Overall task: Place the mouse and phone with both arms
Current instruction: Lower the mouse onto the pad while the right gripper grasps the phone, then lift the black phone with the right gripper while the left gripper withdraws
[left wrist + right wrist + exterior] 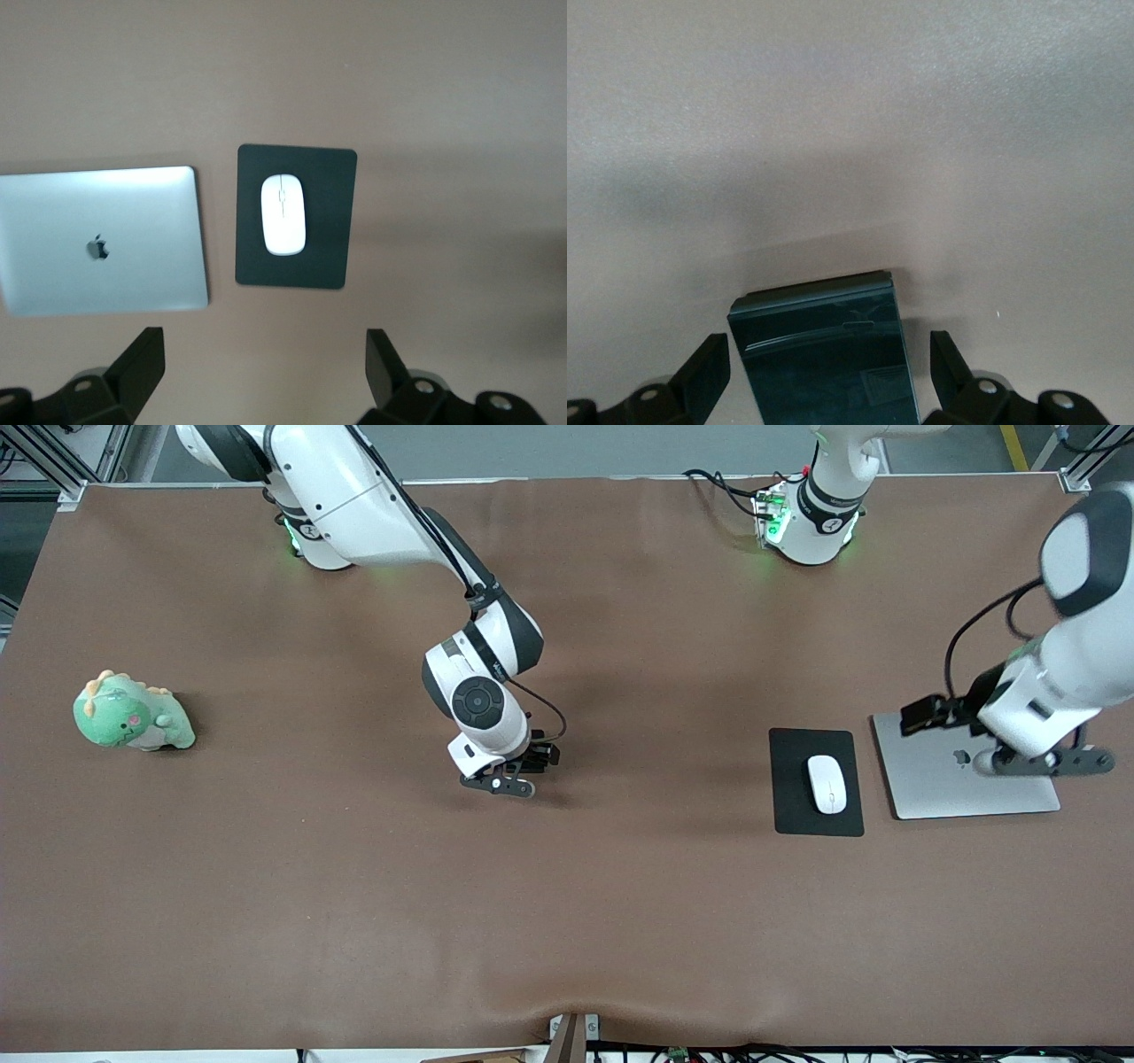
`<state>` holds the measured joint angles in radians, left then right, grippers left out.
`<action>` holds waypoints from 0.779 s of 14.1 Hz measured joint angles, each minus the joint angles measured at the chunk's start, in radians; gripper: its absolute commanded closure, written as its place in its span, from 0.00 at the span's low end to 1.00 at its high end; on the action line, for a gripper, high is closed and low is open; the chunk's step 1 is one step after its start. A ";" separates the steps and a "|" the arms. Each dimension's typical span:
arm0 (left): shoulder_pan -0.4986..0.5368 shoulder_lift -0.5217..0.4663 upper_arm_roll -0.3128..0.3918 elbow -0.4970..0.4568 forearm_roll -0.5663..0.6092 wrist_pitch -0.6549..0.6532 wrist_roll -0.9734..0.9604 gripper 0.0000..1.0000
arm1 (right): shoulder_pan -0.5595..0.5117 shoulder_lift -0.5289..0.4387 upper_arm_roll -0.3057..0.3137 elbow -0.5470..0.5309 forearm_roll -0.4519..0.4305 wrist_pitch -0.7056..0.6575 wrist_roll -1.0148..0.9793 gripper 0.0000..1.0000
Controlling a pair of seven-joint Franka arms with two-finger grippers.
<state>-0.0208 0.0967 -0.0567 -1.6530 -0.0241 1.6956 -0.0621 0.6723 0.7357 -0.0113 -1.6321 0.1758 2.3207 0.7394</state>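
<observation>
The white mouse lies on a black mouse pad toward the left arm's end of the table; it also shows in the left wrist view. My left gripper is open and empty above a silver laptop, beside the pad; its fingers stand wide apart in the left wrist view. My right gripper is low over the middle of the table. In the right wrist view it is open around the dark phone, with a gap on each side. The phone is hidden in the front view.
The closed laptop lies beside the mouse pad. A green plush dinosaur sits toward the right arm's end of the table. Brown cloth covers the table.
</observation>
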 measured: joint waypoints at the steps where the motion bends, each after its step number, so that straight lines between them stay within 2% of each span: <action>1: -0.001 -0.038 0.000 0.000 0.000 -0.031 0.000 0.00 | 0.001 0.000 0.001 0.000 0.000 0.002 0.000 0.00; 4: -0.001 -0.111 0.000 0.011 0.000 -0.092 0.000 0.00 | 0.010 0.000 0.001 -0.005 0.000 0.020 0.000 0.00; 8: -0.001 -0.077 0.007 0.074 -0.001 -0.109 0.000 0.00 | 0.017 0.001 0.001 -0.016 -0.003 0.022 -0.001 0.02; 9: -0.001 -0.061 0.014 0.085 -0.001 -0.109 0.000 0.00 | 0.017 0.001 0.001 -0.022 -0.011 0.023 -0.002 0.14; 10: -0.001 -0.046 0.020 0.090 -0.001 -0.109 0.007 0.00 | 0.017 0.001 0.001 -0.029 -0.029 0.023 -0.002 0.38; 11: -0.002 -0.034 0.027 0.094 -0.001 -0.109 0.028 0.00 | 0.017 0.001 0.001 -0.034 -0.046 0.025 -0.002 0.69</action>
<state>-0.0231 0.0623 -0.0302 -1.5591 -0.0251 1.5865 -0.0342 0.6892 0.7372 -0.0102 -1.6659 0.1302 2.3453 0.7374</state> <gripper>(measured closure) 0.000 0.048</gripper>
